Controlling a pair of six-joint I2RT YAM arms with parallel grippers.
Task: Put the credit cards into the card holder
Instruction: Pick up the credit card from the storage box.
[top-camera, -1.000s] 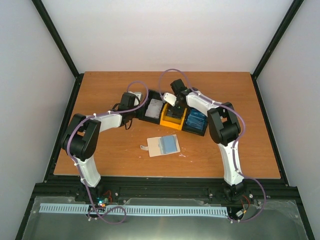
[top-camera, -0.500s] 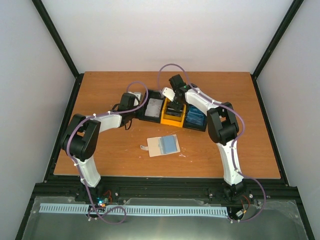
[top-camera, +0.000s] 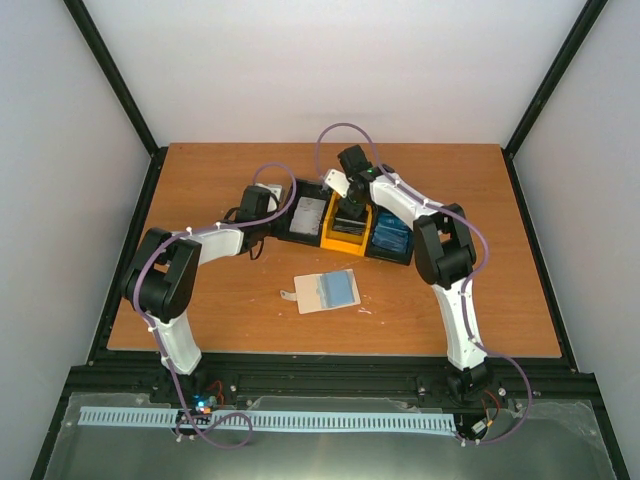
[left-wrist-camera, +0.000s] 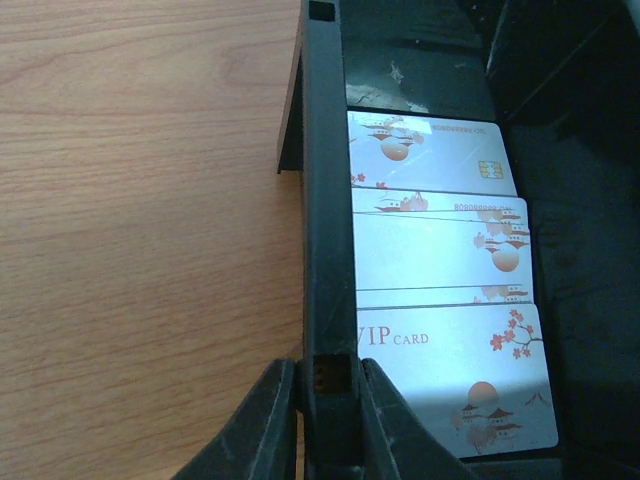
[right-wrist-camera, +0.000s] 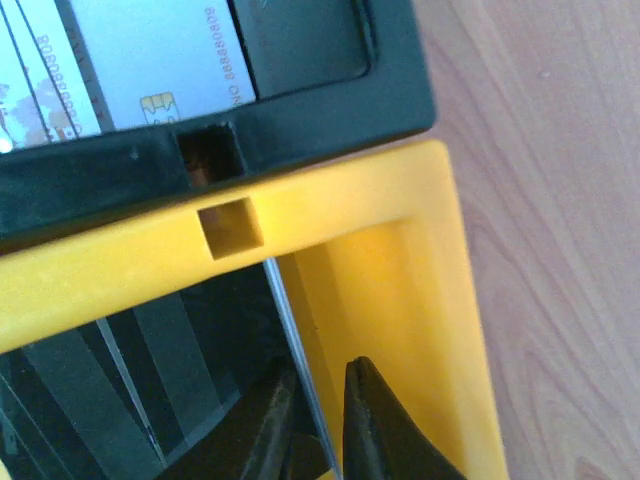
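The card holder (top-camera: 312, 296) lies open on the table with a blue card (top-camera: 339, 288) on its right half. Grey-white cards (left-wrist-camera: 440, 270) lie stacked in the left black compartment of the black-and-yellow tray (top-camera: 345, 240); they also show in the top view (top-camera: 308, 213). Blue cards (top-camera: 392, 238) fill its right compartment. Dark cards (right-wrist-camera: 150, 370) stand in the yellow middle compartment. My left gripper (left-wrist-camera: 328, 365) is shut on the tray's black left wall (left-wrist-camera: 325, 200). My right gripper (right-wrist-camera: 320, 360) reaches into the yellow compartment, its jaws narrowly open astride one thin card's edge (right-wrist-camera: 290, 320).
The tray stands at the table's back centre, between both arms. The yellow wall (right-wrist-camera: 440, 330) is just right of my right fingers. Bare wood table (top-camera: 230, 300) surrounds the holder; black frame rails run along the table's edges.
The tray has swung, its right end going toward the back. My right gripper has moved slightly back and risen a little in the yellow compartment. The left gripper keeps its hold.
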